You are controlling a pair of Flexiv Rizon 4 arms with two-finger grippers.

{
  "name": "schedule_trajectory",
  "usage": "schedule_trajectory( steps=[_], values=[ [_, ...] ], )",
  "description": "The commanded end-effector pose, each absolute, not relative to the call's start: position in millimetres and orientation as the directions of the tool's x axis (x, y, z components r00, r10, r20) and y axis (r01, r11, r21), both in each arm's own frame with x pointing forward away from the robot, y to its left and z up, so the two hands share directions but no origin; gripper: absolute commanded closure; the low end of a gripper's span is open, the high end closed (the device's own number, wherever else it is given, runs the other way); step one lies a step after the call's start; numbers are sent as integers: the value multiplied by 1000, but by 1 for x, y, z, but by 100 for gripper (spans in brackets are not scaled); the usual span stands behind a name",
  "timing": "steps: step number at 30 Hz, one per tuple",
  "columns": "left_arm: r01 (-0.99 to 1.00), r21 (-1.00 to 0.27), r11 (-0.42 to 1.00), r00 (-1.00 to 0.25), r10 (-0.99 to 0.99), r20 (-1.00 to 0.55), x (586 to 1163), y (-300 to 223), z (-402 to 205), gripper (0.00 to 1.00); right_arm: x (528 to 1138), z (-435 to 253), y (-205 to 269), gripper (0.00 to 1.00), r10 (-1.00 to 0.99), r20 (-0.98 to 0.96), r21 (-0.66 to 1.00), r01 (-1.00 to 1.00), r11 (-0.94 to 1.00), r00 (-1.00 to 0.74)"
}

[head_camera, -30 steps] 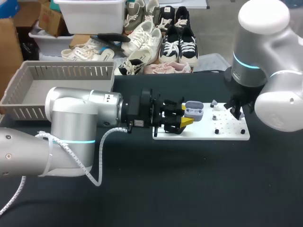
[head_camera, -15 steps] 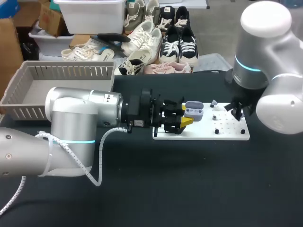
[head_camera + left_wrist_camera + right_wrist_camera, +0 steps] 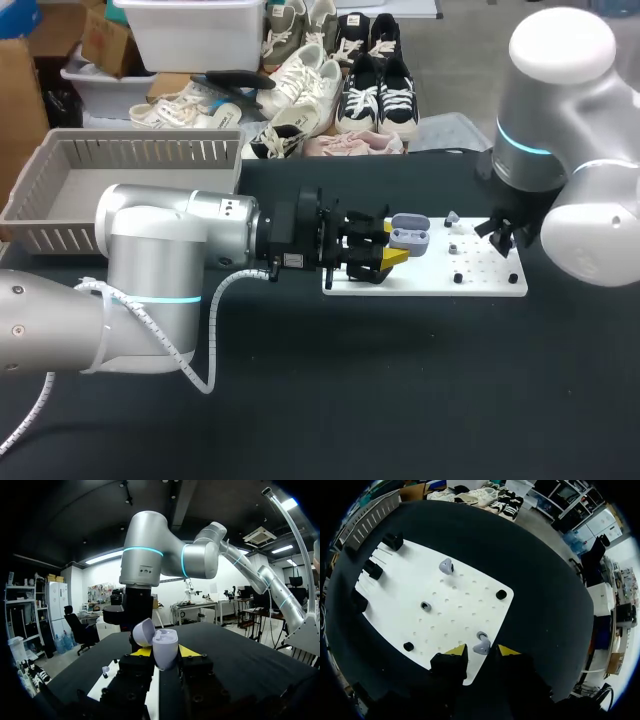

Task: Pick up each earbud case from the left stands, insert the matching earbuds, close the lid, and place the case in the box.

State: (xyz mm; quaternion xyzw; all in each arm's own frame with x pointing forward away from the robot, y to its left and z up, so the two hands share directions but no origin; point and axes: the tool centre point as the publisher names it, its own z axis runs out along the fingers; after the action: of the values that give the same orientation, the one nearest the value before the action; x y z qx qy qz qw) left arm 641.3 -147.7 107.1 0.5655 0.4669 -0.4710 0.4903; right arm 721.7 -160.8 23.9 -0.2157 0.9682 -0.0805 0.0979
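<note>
Pinching open case (image 3: 165,642): left pincer (image 3: 165,653); right pincer (image 3: 481,651) straddles earbud (image 3: 481,647), grip unclear, wrist-view only.

My worktop (image 3: 420,400) is a table with a plain, matte black top; in the head view the black spreads over the near half and the right side; its far edge runs straight across; the light on it is even, with only soft shadows and a faint grey sheen; both my wrist views show the same dark surface.
</note>
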Motion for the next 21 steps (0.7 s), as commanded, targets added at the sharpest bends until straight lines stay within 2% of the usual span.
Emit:
schedule_trajectory(
  steps=[1,8,10,11,12,21],
  values=[
    [990,117,-76,122,66,-990,640,-148,107,100,724,22,-160,68,-433,-154,-199,-401,894,-888],
    [990,117,-76,122,66,-990,640,-148,107,100,725,21,-160,76,-432,-149,-200,-401,894,-889],
    [990,117,-76,122,66,-990,640,-148,107,100,726,21,-160,86,-432,-146,-198,-402,894,-890],
    [990,117,-76,122,66,-990,640,-148,107,100,726,20,-160,97,-432,-145,-198,-402,894,-890],
    [990,117,-76,122,66,-990,640,-148,107,100,726,20,-160,100,-432,-144,-197,-402,894,-890],
    [990,117,-76,122,66,-990,640,-148,107,100,725,20,-161,100,-429,-139,-191,-401,896,-893]
  ],
)
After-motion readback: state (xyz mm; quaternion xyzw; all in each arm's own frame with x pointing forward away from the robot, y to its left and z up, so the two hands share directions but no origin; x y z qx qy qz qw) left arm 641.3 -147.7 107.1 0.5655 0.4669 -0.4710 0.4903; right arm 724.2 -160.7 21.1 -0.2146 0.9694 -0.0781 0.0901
